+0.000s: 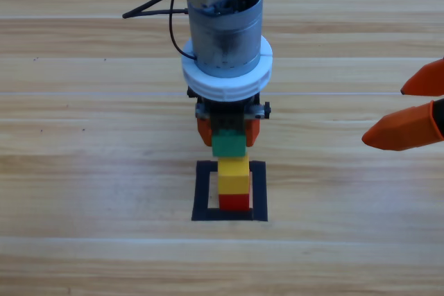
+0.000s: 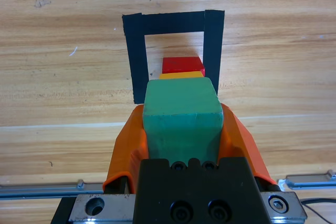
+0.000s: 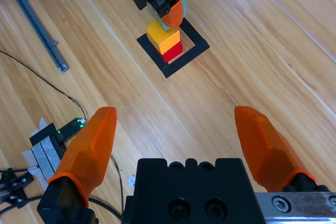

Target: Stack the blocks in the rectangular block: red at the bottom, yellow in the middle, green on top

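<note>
Inside the black tape rectangle (image 1: 259, 192) the yellow cube (image 1: 234, 175) sits on the red cube (image 1: 234, 202). My left gripper (image 1: 229, 133) comes down from the top and is shut on the green cube (image 1: 229, 143), held just above and behind the yellow one. In the left wrist view the green cube (image 2: 181, 116) fills the space between the orange jaws, with the yellow cube (image 2: 181, 75), the red cube (image 2: 182, 64) and the rectangle (image 2: 135, 61) beyond it. My right gripper (image 1: 413, 112) waits open at the right edge, nothing between its jaws.
The wooden table (image 1: 83, 171) spreads around the stack. In the right wrist view a metal rail (image 3: 37, 24) and cables with a small taped box (image 3: 47, 145) lie off to the left, far from the rectangle (image 3: 194, 48).
</note>
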